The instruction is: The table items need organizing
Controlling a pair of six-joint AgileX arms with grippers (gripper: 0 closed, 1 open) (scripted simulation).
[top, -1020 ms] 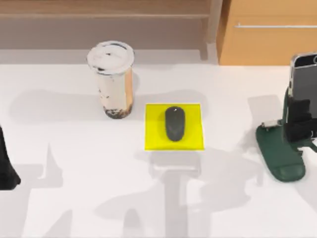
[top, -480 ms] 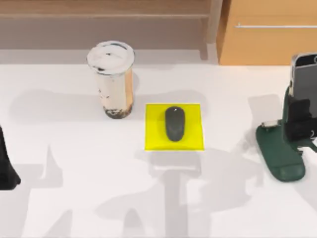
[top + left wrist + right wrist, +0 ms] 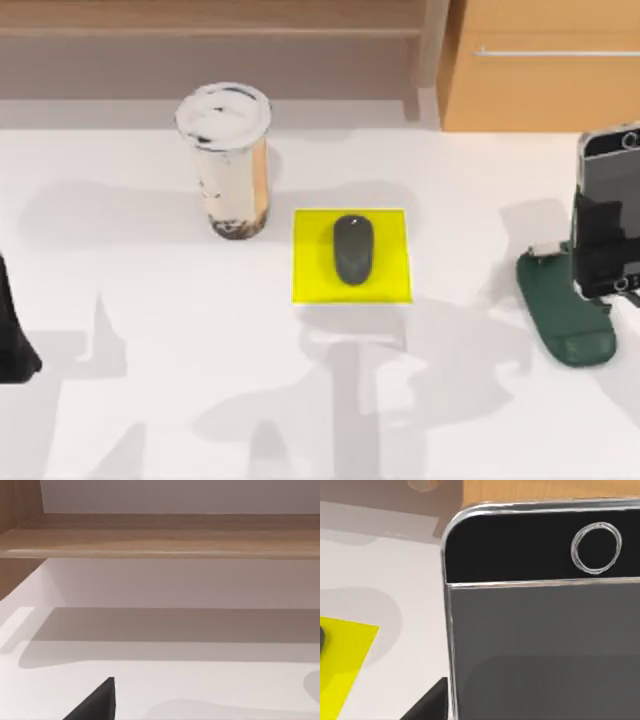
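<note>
Mouse (image 3: 353, 249) sits on pad (image 3: 351, 255); cup (image 3: 227, 160) untouched at table's (image 3: 150, 330) back left. Our right gripper (image 3: 603, 250) clamps phone (image 3: 608, 205) resting on stand (image 3: 566, 310). Left arm parked at left edge.

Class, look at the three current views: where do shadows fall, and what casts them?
Top view: soft grey arm-shaped shadows cross the table below the yellow pad, and the cup throws a shadow to both sides. Left wrist view: a broad shadow band lies on the white surface under the wooden shelf. Right wrist view: a rounded shadow sits beside the smartphone.
</note>
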